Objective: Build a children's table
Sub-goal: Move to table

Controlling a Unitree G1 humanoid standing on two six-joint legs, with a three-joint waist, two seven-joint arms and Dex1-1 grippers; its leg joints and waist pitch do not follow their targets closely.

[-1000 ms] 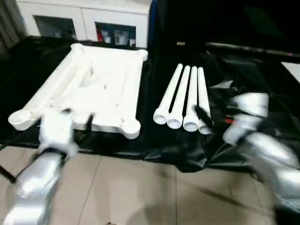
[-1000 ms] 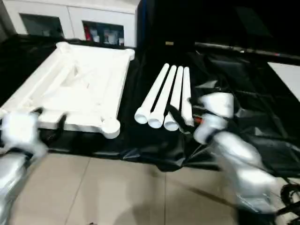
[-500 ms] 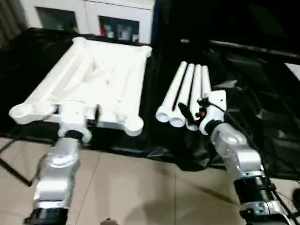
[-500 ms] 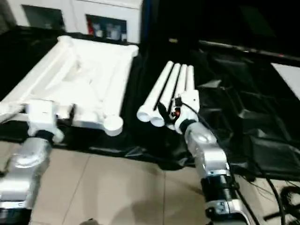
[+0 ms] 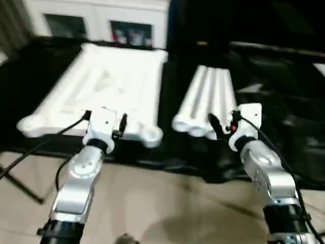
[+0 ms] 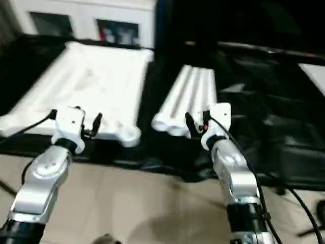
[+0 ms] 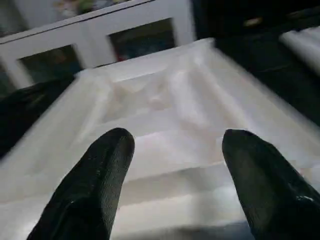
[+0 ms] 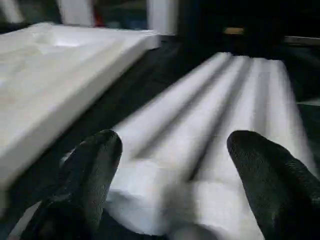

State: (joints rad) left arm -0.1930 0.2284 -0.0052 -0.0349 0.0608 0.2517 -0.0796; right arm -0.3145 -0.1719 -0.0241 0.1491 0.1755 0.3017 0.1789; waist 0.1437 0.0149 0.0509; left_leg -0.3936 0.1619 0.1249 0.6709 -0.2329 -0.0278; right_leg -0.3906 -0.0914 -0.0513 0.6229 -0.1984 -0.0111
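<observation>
**Both grippers open, tabletop and legs laid out ahead**

I see the white tabletop (image 5: pixel 109 89) lying underside-up on the black sheet (image 5: pixel 30 66), on my left. Its raised rim frames the recessed underside and round corner sockets (image 5: pixel 151 133) sit at its near edge. My left gripper (image 5: pixel 104 120) hovers over that near edge, its black fingers (image 7: pixel 95 185) spread wide with nothing between them. To the right, apart from the top, four white legs (image 5: pixel 205 104) lie side by side, touching, their near ends pointing toward me. My right gripper (image 6: pixel 205 121) hangs just at those near ends, fingers (image 8: pixel 90 170) parted and empty. Behind the tabletop stands a white cabinet (image 5: pixel 96 20) with glass doors; small items sit inside, too blurred to identify. Beige floor tiles (image 5: pixel 167 203) lie below my forearms.
</observation>
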